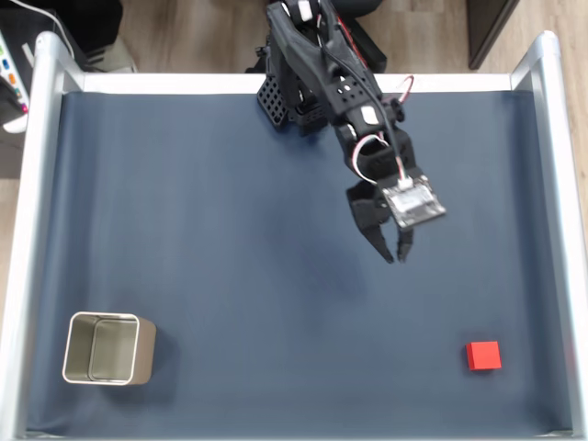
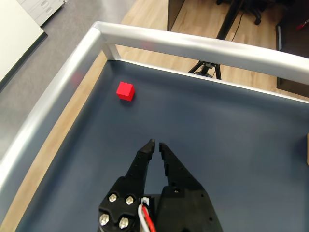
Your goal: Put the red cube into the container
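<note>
Hovering nearly closed, claw points toward red cube.

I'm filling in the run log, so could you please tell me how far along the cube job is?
Nothing looks done yet: the red cube sits on the mat near the fixed view's lower right corner, far from the container at lower left, whose visible inside looks empty. The gripper hangs nearly closed and empty, short of the cube. Reaching, grasping, carrying and dropping all remain.

dark blue mat inside a silver metal frame, wooden floor beyond
</note>
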`<state>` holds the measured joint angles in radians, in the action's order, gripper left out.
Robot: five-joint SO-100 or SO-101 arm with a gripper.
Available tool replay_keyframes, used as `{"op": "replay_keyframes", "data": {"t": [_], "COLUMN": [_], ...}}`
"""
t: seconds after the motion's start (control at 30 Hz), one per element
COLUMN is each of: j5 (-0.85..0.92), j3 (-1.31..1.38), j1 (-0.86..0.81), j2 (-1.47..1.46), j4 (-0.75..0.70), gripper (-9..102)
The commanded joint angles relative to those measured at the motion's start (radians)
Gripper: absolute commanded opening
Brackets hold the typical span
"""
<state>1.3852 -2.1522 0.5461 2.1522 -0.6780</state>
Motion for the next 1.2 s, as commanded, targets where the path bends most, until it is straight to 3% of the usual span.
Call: {"op": "replay_keyframes", "data": {"t": [0.0, 0.43, 0.67, 0.87, 1.17], "j5": [-0.025, -0.052, 0.046, 0.098, 0.097], "j3": [0.114, 0.571, 0.565, 0.511, 0.511], "j1": [0.011, 0.072, 0.080, 0.069, 0.060], "j2": [-0.061, -0.584, -0.712, -0.790, -0.904], "j4": [0.032, 0.081, 0.207, 0.437, 0.572], "gripper": [3, 14, 22, 28, 32]}}
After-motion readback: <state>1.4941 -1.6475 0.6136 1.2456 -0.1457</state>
